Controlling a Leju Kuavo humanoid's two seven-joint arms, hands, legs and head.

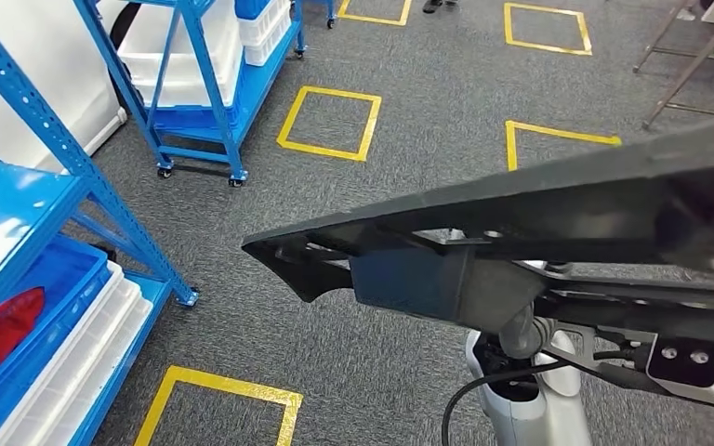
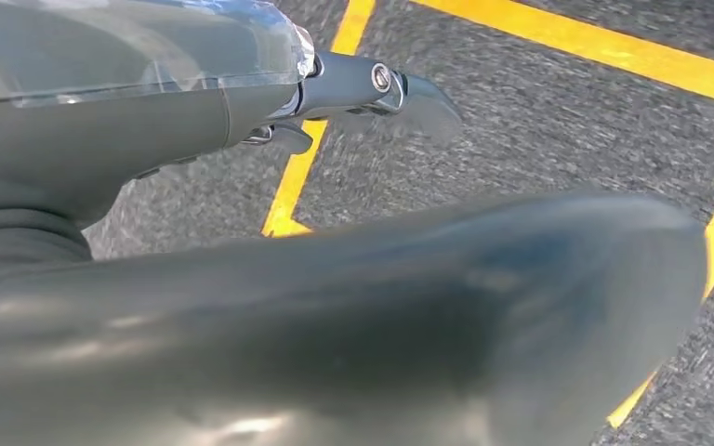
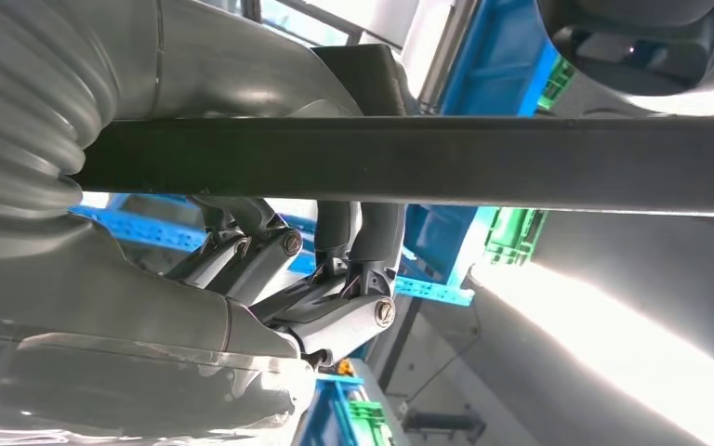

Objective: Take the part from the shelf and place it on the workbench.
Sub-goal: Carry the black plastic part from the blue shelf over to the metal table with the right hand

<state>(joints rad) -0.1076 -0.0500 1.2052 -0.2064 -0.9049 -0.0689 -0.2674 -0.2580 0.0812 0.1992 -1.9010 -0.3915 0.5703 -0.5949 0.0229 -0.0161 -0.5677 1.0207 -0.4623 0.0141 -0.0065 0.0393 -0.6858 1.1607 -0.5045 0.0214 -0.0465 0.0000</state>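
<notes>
Across the lower right of the head view we see the long, flat black plastic part (image 1: 521, 209), a panel with a ribbed underside and a pointed end, carried above the grey carpeted floor (image 1: 400, 102) and reaching from the right edge toward the middle of the picture. In the right wrist view our right hand (image 3: 270, 279) holds this part (image 3: 428, 163): the dark fingers (image 3: 358, 242) are curled up against one face of the black bar while the thick grey thumb lies along the other, so they are clamped on it. The part is off the shelf and in the air, held roughly level with its pointed end slightly lower.

In the left wrist view our left hand (image 2: 242, 102) hangs over the carpet, with one dark finger (image 2: 372, 84) stretched out straight; a large blurred grey shape covers most of that picture, and we cannot tell whether the remaining fingers are apart or together.

To the left stands a blue metal shelf rack (image 1: 74, 186) holding a blue plastic bin (image 1: 28, 307) with a red object (image 1: 5, 325) in it and white trays beneath. Farther back a blue wheeled cart (image 1: 204, 84) carries white crates. Yellow tape squares (image 1: 330, 121) mark the floor.
</notes>
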